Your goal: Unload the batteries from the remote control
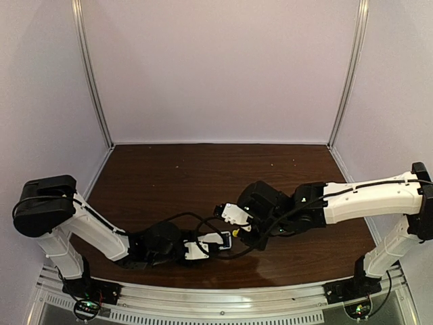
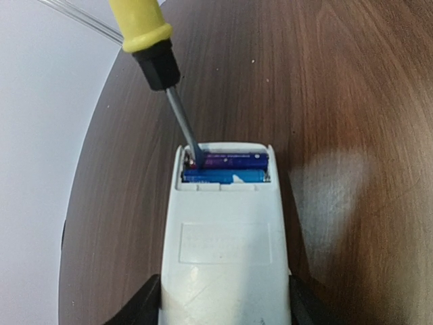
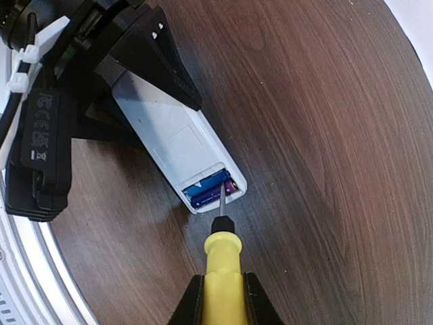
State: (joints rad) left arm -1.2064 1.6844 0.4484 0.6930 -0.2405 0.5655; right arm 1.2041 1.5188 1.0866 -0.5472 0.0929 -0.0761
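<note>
Batteries (image 2: 226, 169), both seated in the open compartment of the remote control (image 2: 226, 250) on the worktop (image 2: 338, 101). Your left tool (image 2: 224, 308) clamps the remote; your right tool (image 3: 223, 298) grips the screwdriver (image 3: 222, 254), tip at one battery's end. Neither is out yet.

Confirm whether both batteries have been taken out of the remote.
No, both batteries lie side by side in the open compartment of the remote, with the screwdriver tip at one end.
</note>
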